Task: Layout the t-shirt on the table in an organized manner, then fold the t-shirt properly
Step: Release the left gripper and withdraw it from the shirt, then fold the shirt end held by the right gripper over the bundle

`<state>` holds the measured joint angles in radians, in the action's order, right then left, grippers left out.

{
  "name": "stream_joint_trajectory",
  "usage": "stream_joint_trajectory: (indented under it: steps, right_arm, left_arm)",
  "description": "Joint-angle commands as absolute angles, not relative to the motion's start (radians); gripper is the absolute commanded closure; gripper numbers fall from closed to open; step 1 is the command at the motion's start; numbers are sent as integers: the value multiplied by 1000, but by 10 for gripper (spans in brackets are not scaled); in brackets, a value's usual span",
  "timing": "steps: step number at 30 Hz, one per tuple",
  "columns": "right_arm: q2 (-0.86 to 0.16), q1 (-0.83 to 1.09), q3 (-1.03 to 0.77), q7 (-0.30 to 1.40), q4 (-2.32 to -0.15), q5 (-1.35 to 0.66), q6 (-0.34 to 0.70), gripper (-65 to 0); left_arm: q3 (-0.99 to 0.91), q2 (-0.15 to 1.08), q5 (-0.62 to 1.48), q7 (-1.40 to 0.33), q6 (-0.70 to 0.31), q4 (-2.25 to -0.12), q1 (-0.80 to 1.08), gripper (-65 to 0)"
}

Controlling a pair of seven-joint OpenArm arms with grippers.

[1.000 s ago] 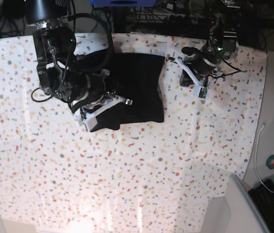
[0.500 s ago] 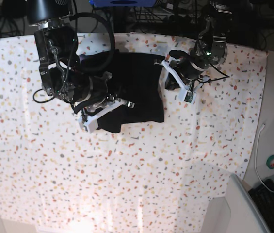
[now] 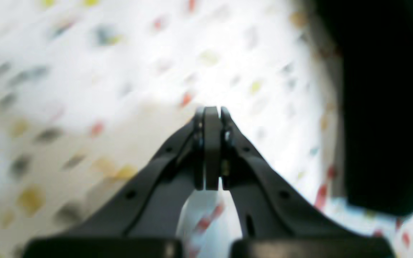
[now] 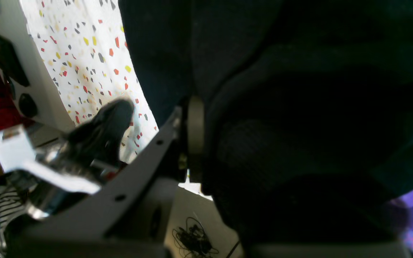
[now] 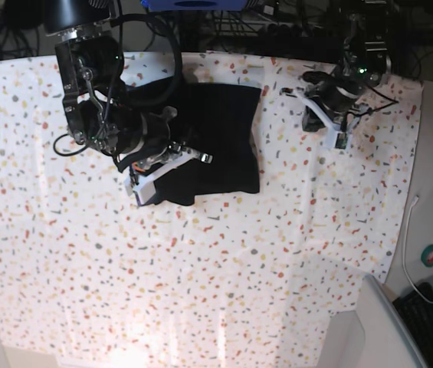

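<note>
right gripper (image 5: 172,165) pinching t-shirt (image 5: 220,138) edge | folded, long axis front-to-back

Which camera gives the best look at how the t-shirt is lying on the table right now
The base view: it shows the whole t-shirt as a folded dark block on the table, the right gripper at its edge. The right wrist view shows mostly close-up dark cloth; the left wrist view catches one blurred edge.
</note>
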<state>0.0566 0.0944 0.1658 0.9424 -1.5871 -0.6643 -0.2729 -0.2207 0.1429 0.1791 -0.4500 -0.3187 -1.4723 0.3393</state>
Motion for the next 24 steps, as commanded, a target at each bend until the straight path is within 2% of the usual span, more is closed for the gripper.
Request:
stream_joint_trajectory:
  steps: [1, 4, 6, 7, 10, 11, 12, 16, 24]
  right_arm:
    - [61, 82, 165, 938, -1604, -679, -269, 0]
    - [61, 81, 163, 938, -1600, -682, -269, 0]
    - [62, 81, 166, 943, -1600, -682, -269, 0]
    - [62, 81, 168, 940, -1600, -682, -269, -39]
    - [62, 79, 170, 938, -1601, -682, -269, -330]
    - [62, 77, 170, 937, -1603, -682, -269, -398]
    - [62, 76, 170, 937, -1604, -682, -269, -431]
    - [62, 76, 171, 937, -1635, -680, -269, -446]
    - [73, 61, 222, 944, -1649, -680, -269, -446]
  left_arm:
    - [-249, 157, 185, -430, -321, -1508, 349, 0]
    - [-346, 159, 185, -430, -328, -1546, 392, 0]
    - [-409, 159, 185, -430, -374, -1552, 404, 0]
    - [-441, 159, 185, -430, -401, -1552, 407, 0]
    - [-541, 156, 185, -446, -466, -1546, 409, 0]
    - [-568, 156, 185, -470, -483, -1546, 406, 0]
    - [-590, 156, 185, -495, -495, -1547, 403, 0]
    - [-670, 157, 185, -526, -541, -1550, 400, 0]
    - [-688, 159, 185, -526, -545, -1547, 400, 0]
